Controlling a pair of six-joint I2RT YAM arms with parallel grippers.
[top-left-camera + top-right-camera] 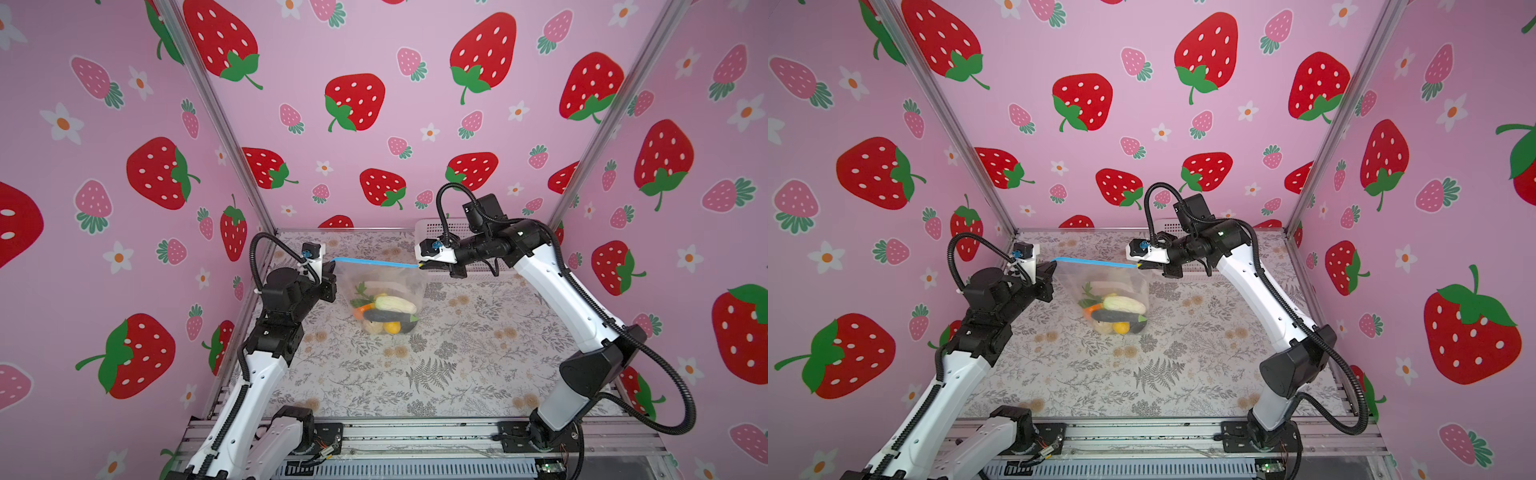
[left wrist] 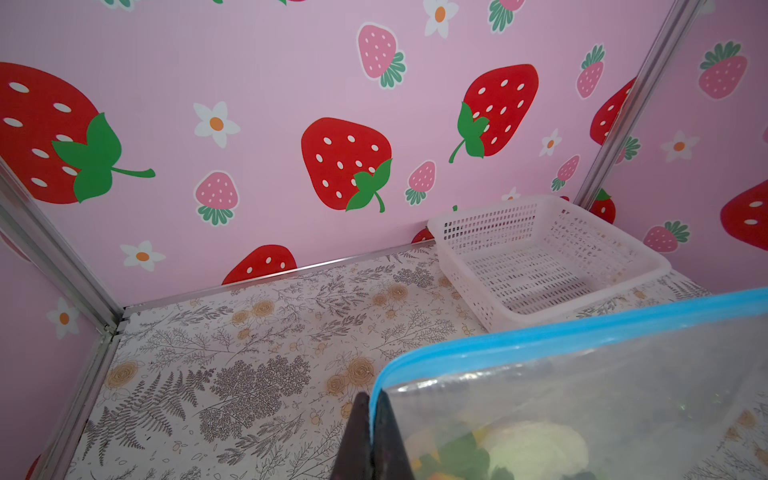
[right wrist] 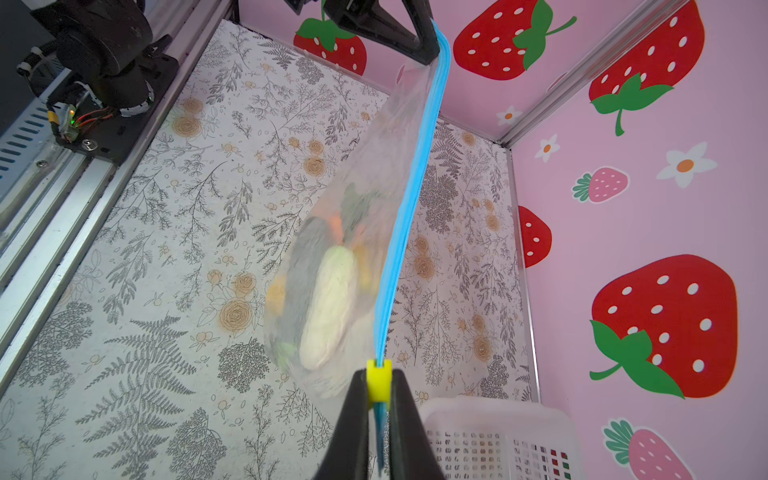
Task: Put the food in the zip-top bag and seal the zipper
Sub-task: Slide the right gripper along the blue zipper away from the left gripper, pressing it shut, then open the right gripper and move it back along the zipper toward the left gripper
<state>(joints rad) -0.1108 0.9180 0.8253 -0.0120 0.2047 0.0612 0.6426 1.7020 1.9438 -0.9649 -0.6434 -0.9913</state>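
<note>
I have the left claw (image 1: 331, 266) pinched shut on one end of the blue zipper (image 1: 374, 262). The right claw (image 1: 420, 264) is clamped on the other end, jaws closed around the yellow slider (image 3: 379, 380), with the strip stretched taut between them. The zip-top bag (image 1: 384, 284) hangs below that strip over the middle of the counter (image 1: 457, 353), and the food (image 1: 388, 313) is piled at its bottom in cream, dark grey, orange, yellow and green pieces, though I can't tell whether the bag's underside touches the counter.
</note>
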